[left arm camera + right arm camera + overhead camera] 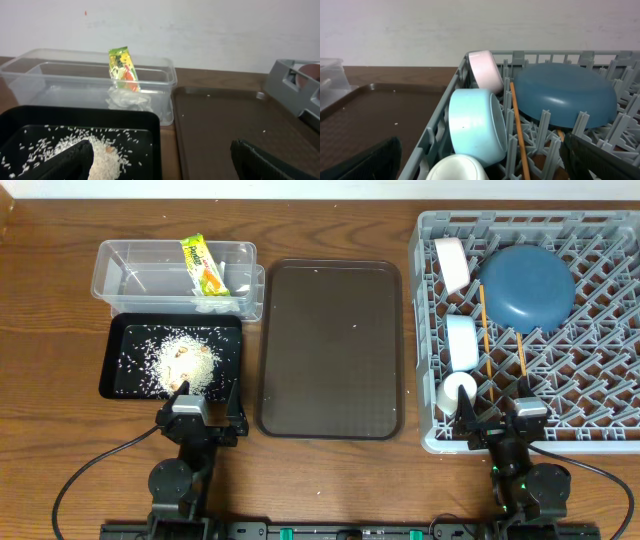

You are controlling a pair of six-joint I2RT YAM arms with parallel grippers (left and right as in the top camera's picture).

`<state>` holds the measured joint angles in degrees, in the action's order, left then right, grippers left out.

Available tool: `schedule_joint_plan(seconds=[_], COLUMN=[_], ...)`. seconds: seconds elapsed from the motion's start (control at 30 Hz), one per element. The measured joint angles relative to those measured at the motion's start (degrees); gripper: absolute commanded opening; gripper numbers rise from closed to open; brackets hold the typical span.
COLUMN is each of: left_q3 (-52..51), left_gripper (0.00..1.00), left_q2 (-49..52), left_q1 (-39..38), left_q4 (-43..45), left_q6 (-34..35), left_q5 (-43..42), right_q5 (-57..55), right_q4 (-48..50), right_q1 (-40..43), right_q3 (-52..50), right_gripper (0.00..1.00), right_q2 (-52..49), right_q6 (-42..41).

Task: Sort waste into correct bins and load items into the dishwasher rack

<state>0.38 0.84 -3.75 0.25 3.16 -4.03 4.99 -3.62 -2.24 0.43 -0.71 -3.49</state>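
- snack wrapper point(203, 265) in the far clear tub point(140, 277): light, crinkly, likely slippery; pinch its top edge.
- left gripper point(207, 396) and right gripper point(497, 414): jaws wide apart, holding nothing.

A dark brown wooden table point(50, 300), its grain running from left to right, is seen from overhead. It is backed by a plain white wall point(210, 30), on which a small red speck point(85, 13) is marked. Both are lit softly and evenly.
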Motion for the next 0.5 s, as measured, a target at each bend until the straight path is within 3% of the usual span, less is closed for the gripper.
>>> schedule_joint_plan(seconds=[0.5], left_q3=[0.31], left_gripper=[0.9], left_q2=[-0.11], left_q1=[1.31], left_q4=[-1.38], left_q6=[0.04], left_q5=[0.87], right_q5=[0.0], right_q4=[0.0], right_q1=[0.0], right_q3=[0.0], right_gripper=[0.99], right_q2=[0.0], right_q6=[0.0])
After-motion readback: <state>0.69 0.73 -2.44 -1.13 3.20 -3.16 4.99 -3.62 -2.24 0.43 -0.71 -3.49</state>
